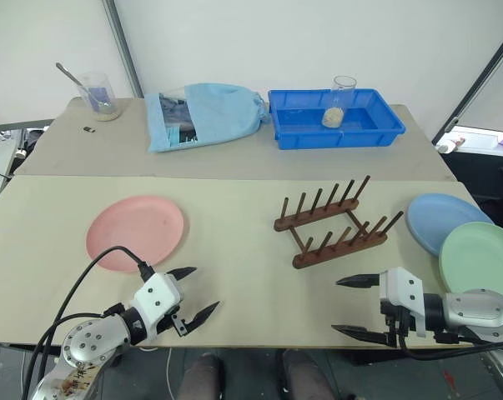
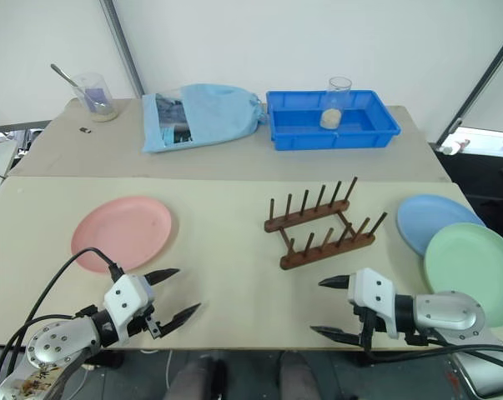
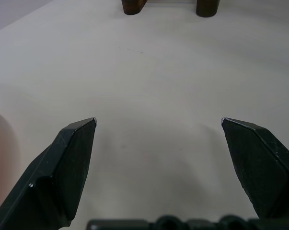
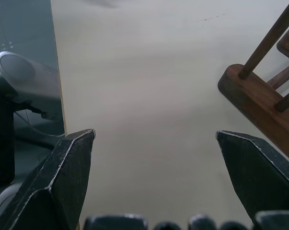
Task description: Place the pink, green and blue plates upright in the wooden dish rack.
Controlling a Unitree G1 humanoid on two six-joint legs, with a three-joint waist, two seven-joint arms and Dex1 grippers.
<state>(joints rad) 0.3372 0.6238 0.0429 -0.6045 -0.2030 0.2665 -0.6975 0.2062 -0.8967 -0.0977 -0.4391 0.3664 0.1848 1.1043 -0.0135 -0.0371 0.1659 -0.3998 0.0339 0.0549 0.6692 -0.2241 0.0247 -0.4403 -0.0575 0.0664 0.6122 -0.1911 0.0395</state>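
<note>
The pink plate (image 1: pixel 136 231) lies flat on the left of the beige table. In the middle stands the dark wooden dish rack (image 1: pixel 334 223), empty, its pegs upright. At the right edge the blue plate (image 1: pixel 445 219) lies flat, with the green plate (image 1: pixel 481 260) overlapping its near side. My left gripper (image 1: pixel 193 291) hovers open near the table's front edge, just below and right of the pink plate. My right gripper (image 1: pixel 351 307) is open too, in front of the rack and left of the green plate. Neither holds anything. One rack rail (image 4: pixel 259 103) appears in the right wrist view.
On the far table stand a blue plastic tray (image 1: pixel 334 119) with a glass of grains (image 1: pixel 339 102), a light blue cloth bag (image 1: pixel 203 114), and a beaker with a spoon (image 1: pixel 98 95). A cable (image 1: pixel 84 279) runs from my left wrist.
</note>
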